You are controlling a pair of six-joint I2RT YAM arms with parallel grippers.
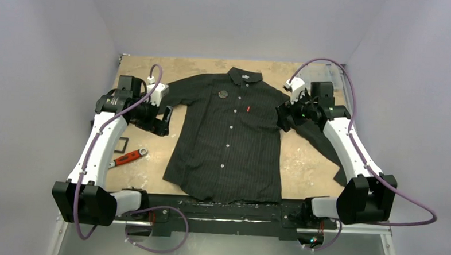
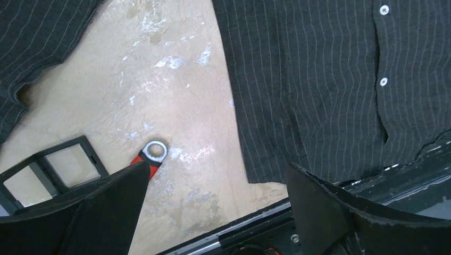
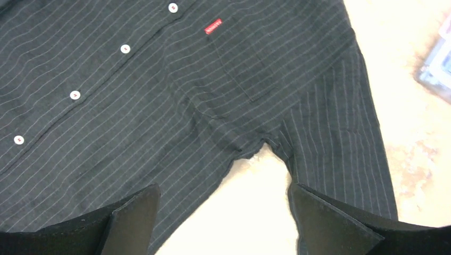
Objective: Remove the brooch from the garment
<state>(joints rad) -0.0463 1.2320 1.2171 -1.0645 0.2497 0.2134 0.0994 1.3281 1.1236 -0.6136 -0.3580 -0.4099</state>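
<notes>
The garment (image 1: pixel 228 139) is lying flat on the bench (image 1: pixel 302 159), the brooch (image 1: pixel 223 94) sitting on its chest just below the collar. The left hand (image 1: pixel 165 119) is hanging beside one sleeve and the right hand (image 1: pixel 284 115) over the other, each with fingers spread apart, gripping nothing.

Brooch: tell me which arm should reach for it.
Left, probably. The brooch sits on that arm's side of the shirt buttons; the open left gripper needn't cross them, the right gripper must.

black pinstriped garment (image 1: pixel 228 139), silver-grey brooch (image 1: pixel 223 94)
</notes>
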